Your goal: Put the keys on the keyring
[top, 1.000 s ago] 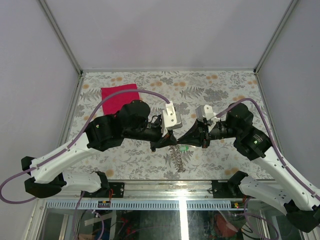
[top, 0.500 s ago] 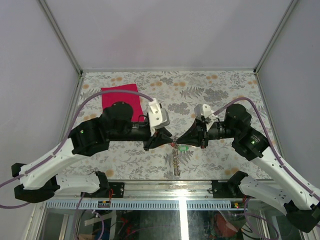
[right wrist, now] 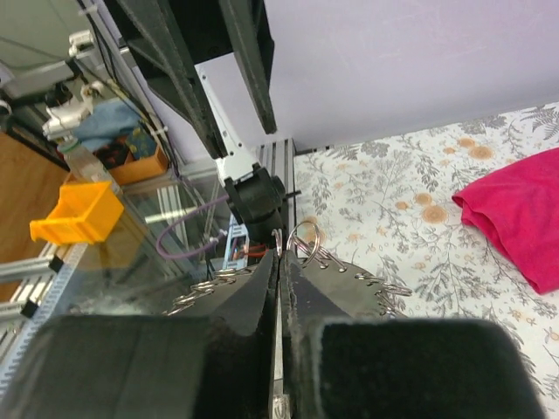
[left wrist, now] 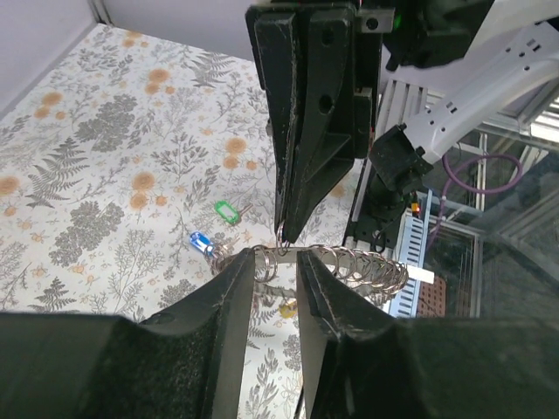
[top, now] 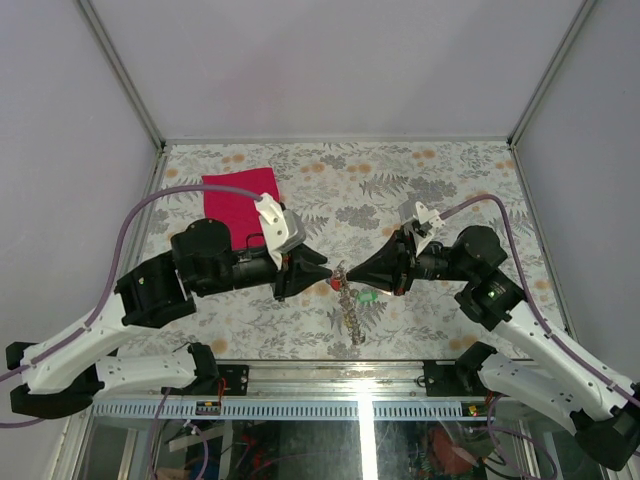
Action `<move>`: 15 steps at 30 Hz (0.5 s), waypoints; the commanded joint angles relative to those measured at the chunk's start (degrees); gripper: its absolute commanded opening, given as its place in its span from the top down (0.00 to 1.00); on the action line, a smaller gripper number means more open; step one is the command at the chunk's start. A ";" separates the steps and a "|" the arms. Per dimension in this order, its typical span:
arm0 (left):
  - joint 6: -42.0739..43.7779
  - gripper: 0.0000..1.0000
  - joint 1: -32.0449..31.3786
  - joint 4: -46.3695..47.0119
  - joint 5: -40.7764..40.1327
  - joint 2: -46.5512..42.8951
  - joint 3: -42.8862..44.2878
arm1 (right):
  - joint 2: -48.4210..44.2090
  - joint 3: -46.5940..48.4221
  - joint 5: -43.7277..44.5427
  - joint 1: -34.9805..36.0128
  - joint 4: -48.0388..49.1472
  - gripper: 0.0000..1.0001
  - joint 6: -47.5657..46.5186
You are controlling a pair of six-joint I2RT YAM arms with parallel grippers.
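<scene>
Grey coiled metal keyring [left wrist: 367, 266] hangs clamped in the right claw [left wrist: 284, 229]; left claw [left wrist: 275, 262], tips slightly apart, flanks it, seemingly not gripping. Green-tagged key [left wrist: 227, 210] and blue-tagged key [left wrist: 200, 241] lie below on the table [left wrist: 105, 175].

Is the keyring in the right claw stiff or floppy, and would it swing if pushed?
Probably stiff: the keyring holds its round coil shape though the right claw pinches only one edge. It would likely swing, since it hangs clear above the table.

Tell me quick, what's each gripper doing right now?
Left gripper: open, fingers slightly apart, holding nothing.
Right gripper: shut on the keyring.
</scene>
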 commanded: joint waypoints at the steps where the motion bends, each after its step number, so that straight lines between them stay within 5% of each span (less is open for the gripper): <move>1: -1.72 0.73 -0.22 6.37 -3.79 -1.41 -0.43 | -1.85 -3.18 4.41 0.21 24.04 1.00 12.40; 15: -2.72 0.75 -0.21 11.25 -7.99 -3.75 -3.21 | -1.52 -8.53 14.50 0.22 46.72 1.00 22.45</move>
